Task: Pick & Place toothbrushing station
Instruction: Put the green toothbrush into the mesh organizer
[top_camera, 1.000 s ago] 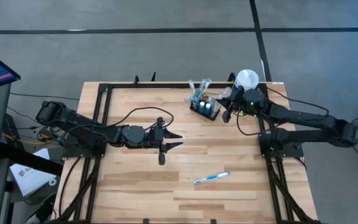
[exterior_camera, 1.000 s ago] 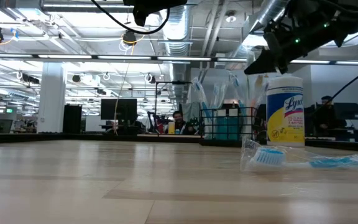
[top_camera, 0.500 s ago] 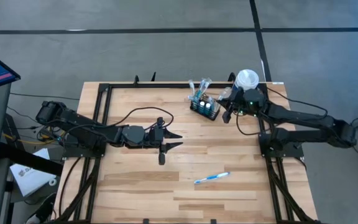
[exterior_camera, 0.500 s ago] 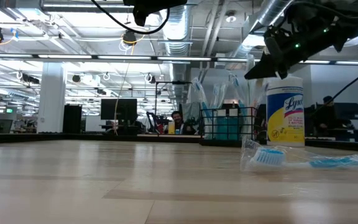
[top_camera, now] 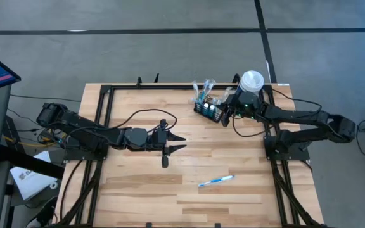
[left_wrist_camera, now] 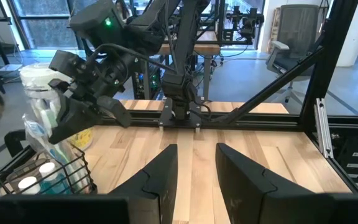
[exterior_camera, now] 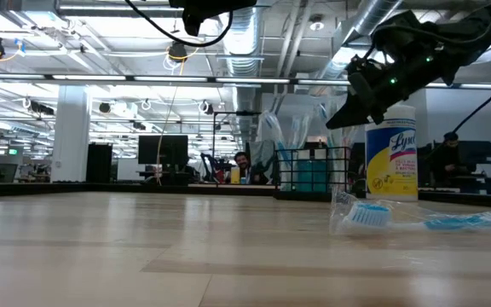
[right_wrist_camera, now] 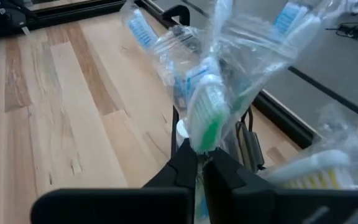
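The toothbrushing station (top_camera: 208, 110), a small black wire-mesh caddy, stands near the far edge of the bench (top_camera: 138, 190), right of centre. It holds several toothbrushes in clear plastic wrappers (top_camera: 203, 89) that stick up and lean over its rim, with a few small round white-capped items low inside. The right gripper (top_camera: 227, 114) is at the caddy's right side, its jaws closed to a narrow slit at the wrapped toothbrushes above the wire rim; whether they pinch one cannot be told. Just behind that gripper, near the bench's far right corner, stands a white-lidded wipes canister (top_camera: 251, 81), close to the caddy.

A loose blue toothbrush (top_camera: 215, 181) lies flat on the wood well toward the near side, apart from everything else. The left gripper (top_camera: 180, 142) hovers over the bench's middle, jaws partly open and holding nothing. A black frame (top_camera: 104, 114) borders the bench; the wood between the caddy and the left gripper is bare.
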{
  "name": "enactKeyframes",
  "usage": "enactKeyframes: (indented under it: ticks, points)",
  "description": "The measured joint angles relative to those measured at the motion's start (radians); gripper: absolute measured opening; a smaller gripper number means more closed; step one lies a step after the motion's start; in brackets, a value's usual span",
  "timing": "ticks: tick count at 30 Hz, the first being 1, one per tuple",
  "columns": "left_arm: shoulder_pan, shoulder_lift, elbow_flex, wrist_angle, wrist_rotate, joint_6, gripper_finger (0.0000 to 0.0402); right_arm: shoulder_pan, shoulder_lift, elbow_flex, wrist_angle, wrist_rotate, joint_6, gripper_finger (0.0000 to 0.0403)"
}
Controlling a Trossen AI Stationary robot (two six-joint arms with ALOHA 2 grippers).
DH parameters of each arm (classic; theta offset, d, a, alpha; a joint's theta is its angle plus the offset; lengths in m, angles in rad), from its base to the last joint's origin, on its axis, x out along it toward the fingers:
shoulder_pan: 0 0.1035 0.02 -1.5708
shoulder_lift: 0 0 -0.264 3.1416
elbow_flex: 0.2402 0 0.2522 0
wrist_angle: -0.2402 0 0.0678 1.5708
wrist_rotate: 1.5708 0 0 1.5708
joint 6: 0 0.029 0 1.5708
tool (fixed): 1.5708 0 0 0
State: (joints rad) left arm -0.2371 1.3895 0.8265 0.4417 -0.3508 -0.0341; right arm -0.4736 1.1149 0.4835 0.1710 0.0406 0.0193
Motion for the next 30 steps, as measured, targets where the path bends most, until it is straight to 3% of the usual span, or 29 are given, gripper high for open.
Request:
enactKeyframes:
  ticks: [9,30]
  points:
    - [0.000,0.000,0.000,0.000,0.000,0.000,0.0104,0.000,-0.016,0.000,-0.010,-0.013,0.000,0.0029]
    - [0.000,0.000,0.000,0.000,0.000,0.000,0.0104,0.004,-0.026,0.004,-0.011,-0.018,-0.017,0.0154]
